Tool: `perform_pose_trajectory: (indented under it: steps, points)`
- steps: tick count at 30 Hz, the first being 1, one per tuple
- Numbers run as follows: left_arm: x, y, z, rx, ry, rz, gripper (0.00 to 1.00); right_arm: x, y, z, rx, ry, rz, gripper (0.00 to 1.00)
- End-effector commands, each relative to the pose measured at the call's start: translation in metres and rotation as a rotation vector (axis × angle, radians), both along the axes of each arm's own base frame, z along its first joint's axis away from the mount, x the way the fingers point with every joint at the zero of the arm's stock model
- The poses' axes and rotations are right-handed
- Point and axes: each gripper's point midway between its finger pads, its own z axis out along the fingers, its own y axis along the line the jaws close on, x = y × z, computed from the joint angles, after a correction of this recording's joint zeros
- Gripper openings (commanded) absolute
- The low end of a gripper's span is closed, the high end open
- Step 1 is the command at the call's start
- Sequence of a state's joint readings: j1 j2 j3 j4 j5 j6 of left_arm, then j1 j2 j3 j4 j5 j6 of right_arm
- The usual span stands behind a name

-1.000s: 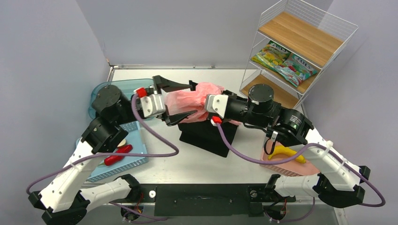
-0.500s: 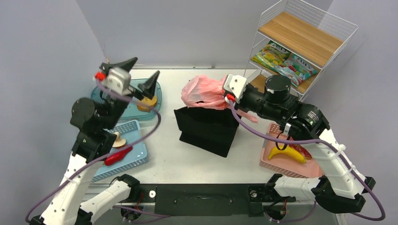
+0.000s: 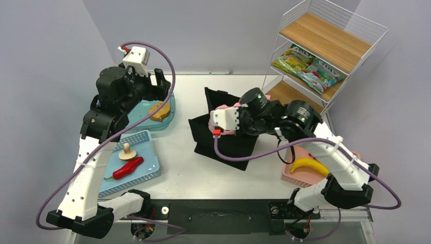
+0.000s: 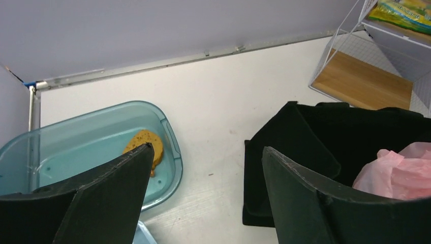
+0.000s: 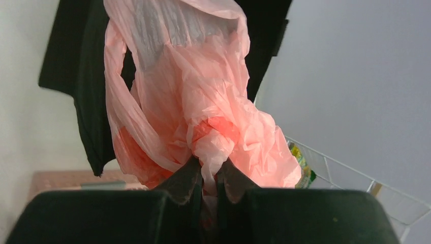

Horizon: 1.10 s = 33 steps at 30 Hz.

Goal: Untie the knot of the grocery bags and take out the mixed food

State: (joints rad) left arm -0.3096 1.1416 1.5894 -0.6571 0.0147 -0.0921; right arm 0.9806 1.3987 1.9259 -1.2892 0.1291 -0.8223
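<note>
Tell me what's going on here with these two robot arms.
The right gripper is shut on the pink grocery bag, pinching it right by the knot, at the mouth of the black tote. The left gripper is open and empty, up over the table near the teal tub. A mushroom and a chilli lie in the blue basket, a banana in the pink tray.

You are working in a robotics lab test cell. Confirm this by the left arm (image 3: 86, 168) and right arm (image 3: 338, 157) bolted to a white table (image 3: 193, 173), plain grey partition walls (image 3: 213, 35) closing it in, loose purple cables (image 3: 170, 63), and staged props: a wire shelf (image 3: 325, 40), a blue tray (image 3: 150, 168), a toy banana (image 3: 310, 165).
</note>
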Motion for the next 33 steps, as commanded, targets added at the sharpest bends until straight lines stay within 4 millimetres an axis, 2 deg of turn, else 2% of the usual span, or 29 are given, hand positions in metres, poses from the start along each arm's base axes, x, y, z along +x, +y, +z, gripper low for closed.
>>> perform_pose_trajectory:
  steps: [1, 7, 12, 14, 19, 24, 26, 31, 33]
  points:
    - [-0.013, 0.006, 0.0, -0.034, 0.017, 0.023, 0.77, 0.012, -0.026, 0.001, -0.294, -0.128, -0.024, 0.0]
    - [-0.013, 0.009, -0.006, -0.041, 0.03, 0.033, 0.78, 0.032, -0.006, -0.008, -0.51, -0.209, 0.03, 0.0]
    - [-0.013, 0.013, -0.006, -0.048, 0.028, 0.049, 0.78, 0.043, 0.02, -0.004, -0.557, -0.24, 0.109, 0.0]
    - [-0.014, 0.015, -0.006, -0.055, 0.028, 0.056, 0.79, 0.044, 0.028, -0.013, -0.598, -0.221, 0.166, 0.0]
    - [-0.014, 0.02, -0.006, -0.07, 0.027, 0.075, 0.79, 0.041, 0.05, -0.042, -0.66, -0.173, 0.305, 0.0]
    - [-0.017, 0.024, -0.006, -0.079, 0.029, 0.089, 0.8, 0.037, 0.069, -0.068, -0.632, -0.092, 0.388, 0.0]
    - [-0.017, 0.025, -0.008, -0.086, 0.034, 0.091, 0.8, 0.038, 0.07, -0.085, -0.603, -0.037, 0.419, 0.0]
    - [-0.015, 0.025, -0.015, -0.101, 0.058, 0.09, 0.8, 0.04, 0.054, -0.144, -0.696, 0.058, 0.519, 0.0]
    - [-0.013, 0.025, -0.016, -0.102, 0.063, 0.09, 0.8, 0.044, 0.051, -0.155, -0.742, 0.041, 0.524, 0.01]
